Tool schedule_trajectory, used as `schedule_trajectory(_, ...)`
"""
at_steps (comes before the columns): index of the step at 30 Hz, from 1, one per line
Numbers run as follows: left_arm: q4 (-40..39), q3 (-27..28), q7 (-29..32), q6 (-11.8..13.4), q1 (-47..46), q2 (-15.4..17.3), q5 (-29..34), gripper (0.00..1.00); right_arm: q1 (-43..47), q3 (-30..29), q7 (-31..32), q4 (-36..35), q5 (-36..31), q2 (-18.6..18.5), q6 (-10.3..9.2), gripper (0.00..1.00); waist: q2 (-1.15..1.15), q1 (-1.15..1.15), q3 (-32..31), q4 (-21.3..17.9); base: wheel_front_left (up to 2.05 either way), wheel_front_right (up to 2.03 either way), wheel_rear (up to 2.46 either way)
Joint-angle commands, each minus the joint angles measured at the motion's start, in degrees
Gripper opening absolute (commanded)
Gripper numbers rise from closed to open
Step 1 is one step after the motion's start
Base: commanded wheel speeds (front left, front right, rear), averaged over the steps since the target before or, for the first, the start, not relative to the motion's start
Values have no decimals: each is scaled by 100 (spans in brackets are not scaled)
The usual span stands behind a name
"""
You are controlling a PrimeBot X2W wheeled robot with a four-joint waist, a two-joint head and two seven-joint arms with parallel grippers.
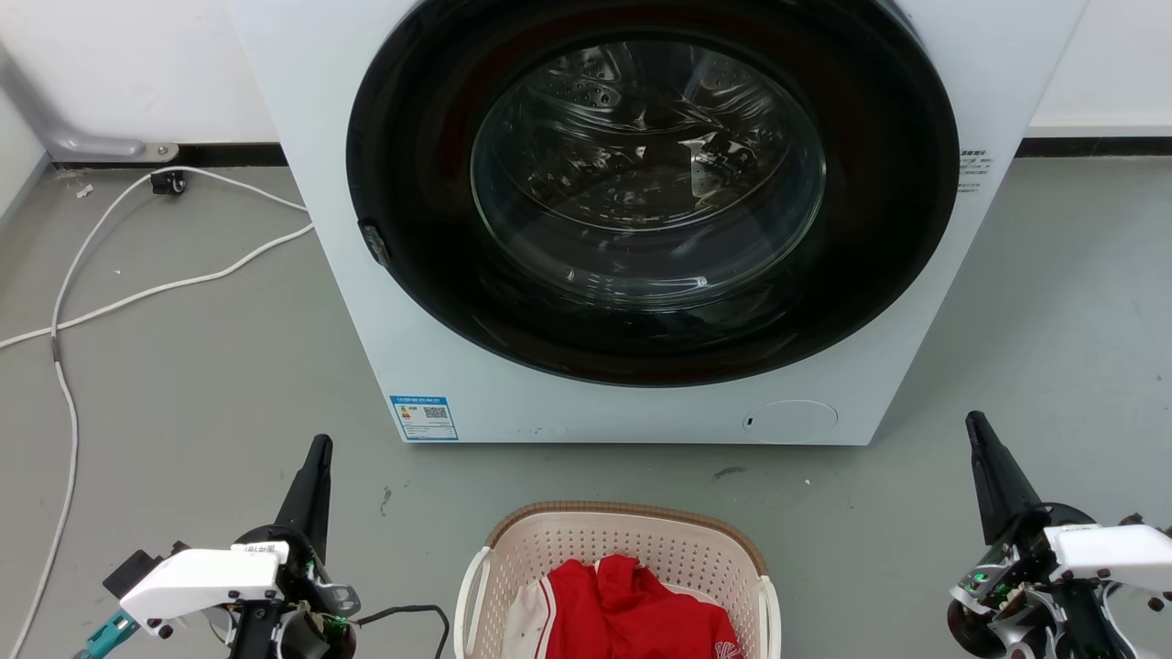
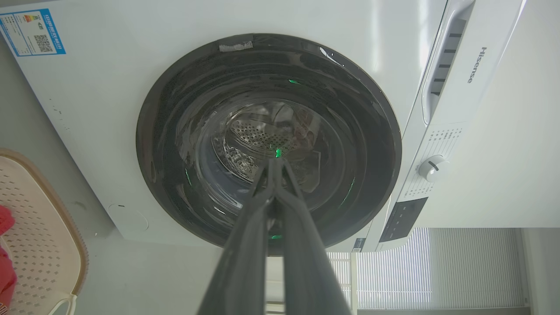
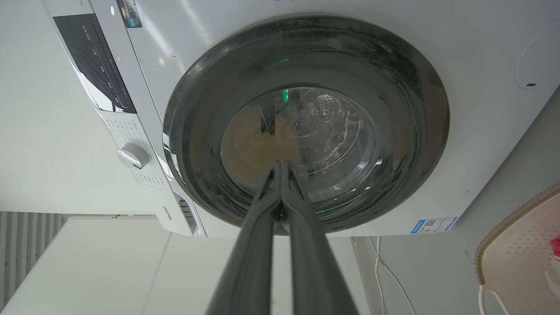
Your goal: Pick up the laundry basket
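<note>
My left end effector (image 1: 320,450) and right end effector (image 1: 978,426) are both pinched shut and empty, flanking the laundry basket (image 1: 626,509) on the floor (image 1: 201,394) before the washing machine (image 1: 586,414). I'd open each, reach inward to the white loop handles (image 1: 465,595), then lift evenly.

A laundry room; front-loading washer (image 1: 641,210), laundry basket (image 1: 641,542) on grey floor (image 1: 183,384).
</note>
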Motion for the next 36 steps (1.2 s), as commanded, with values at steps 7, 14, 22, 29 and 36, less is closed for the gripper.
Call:
schedule_trajectory(7, 8, 21, 28, -17, -58, -8, 26, 0, -53, -6, 20, -17, 7, -14, 17, 0, 0, 0, 0, 0, 0, 0, 0)
schedule_trajectory(14, 8, 29, 34, -17, -59, -12, 35, 0, -53, -6, 20, -17, 6, -14, 17, 0, 0, 0, 0, 0, 0, 0, 0)
schedule_trajectory(22, 9, 36, 43, -17, -59, -17, 44, 0, -53, -6, 21, -17, 6, -14, 17, 0, 0, 0, 0, 0, 0, 0, 0)
schedule_trajectory(29, 17, 19, 11, 1, 9, -20, 11, 100, 10, 1, -5, 15, -3, 2, 0, 100, 0, 0, 0, 0, 0, 0, 0)
schedule_trajectory(36, 161, -29, -89, 7, 220, -71, 43, 100, 232, 72, -103, 162, -46, 30, -2, 100, 0, 0, 2, -2, 0, 0, 0)
